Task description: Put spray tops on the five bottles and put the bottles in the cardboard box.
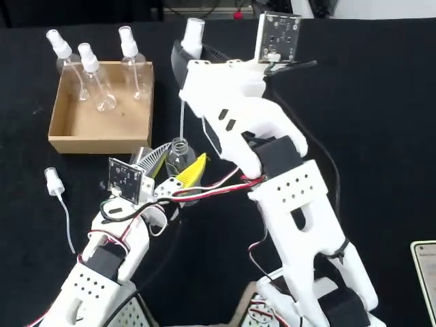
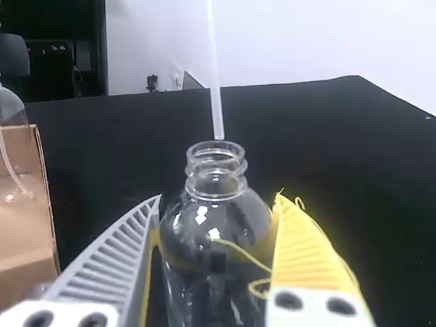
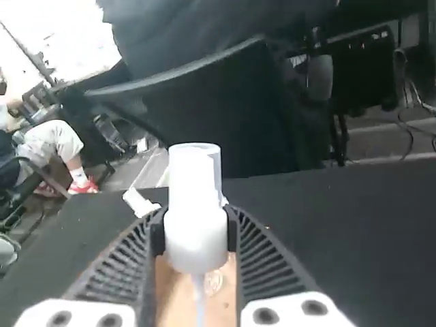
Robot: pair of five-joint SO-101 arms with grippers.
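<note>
While nothing touches it, a loose spray top (image 1: 54, 182) lies on the black cloth (image 1: 381, 102) just in front of the cardboard box's front left corner, head nearest the box, thin tube trailing away from it towards the arms. Now the cardboard box (image 1: 75, 139) itself: three capped bottles (image 1: 95, 78) stand along its back wall, heads up. Just right of the box's front corner, the left gripper (image 1: 170, 163) (image 2: 214, 228) is clamped on the open bottle (image 1: 178, 153) (image 2: 214, 204), grey finger one side, yellow the other, long axis vertical, bare threaded mouth up. Above it, off the box's back right corner, the right gripper (image 1: 193, 51) (image 3: 195, 235) pinches a spray top (image 1: 193, 33) (image 3: 195, 225) by its collar, head up. Its dip tube (image 1: 182, 116) (image 2: 214, 75) hangs straight down, tip just above the bottle's rim. Well right of the box, at the table's edge, sits a pale flat object (image 1: 426, 272), any print too small to read.
</note>
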